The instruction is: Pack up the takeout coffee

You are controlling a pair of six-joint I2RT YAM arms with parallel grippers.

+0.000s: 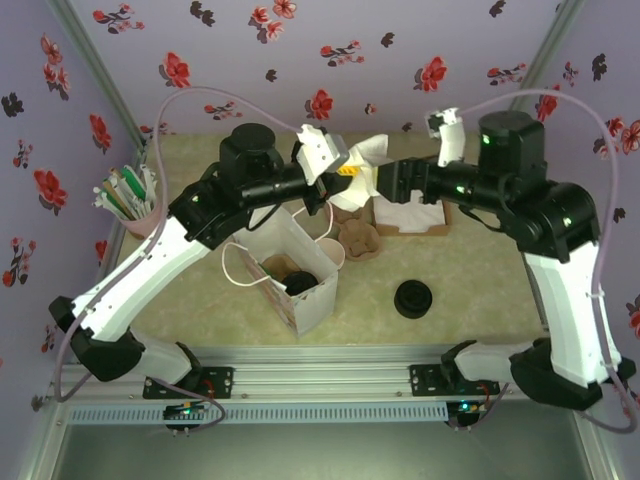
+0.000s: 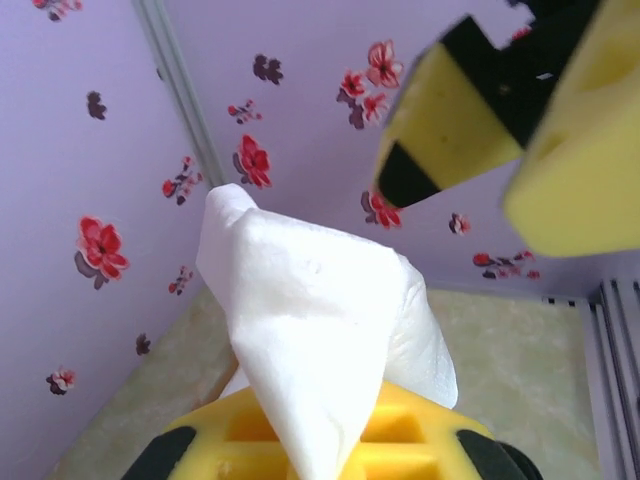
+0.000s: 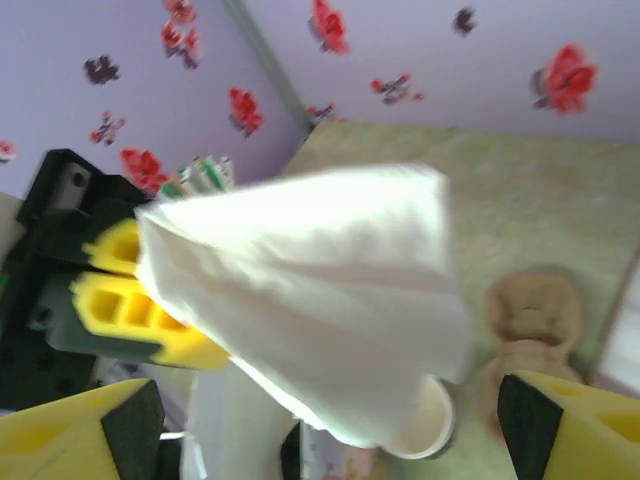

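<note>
Above table centre, the left gripper (image 1: 340, 168) is clamped on a white napkin (image 1: 367, 178). The right gripper (image 1: 393, 182) faces it with jaws spread wide, gripping nothing.

The takeout coffee (image 1: 300, 283) stands upright in the white paper bag (image 1: 283, 235), lid up, long axis vertical. It lies below and nearward of both grippers. The left arm is nearer, its forearm passing just over the bag.

Judgement: the napkin must go down into the bag mouth, clear of the lid.

The top view gives the bag's interior. The left wrist view gives the pinch on the napkin. The right wrist view gives a lidless cup (image 3: 428, 425) beneath the napkin.
</note>
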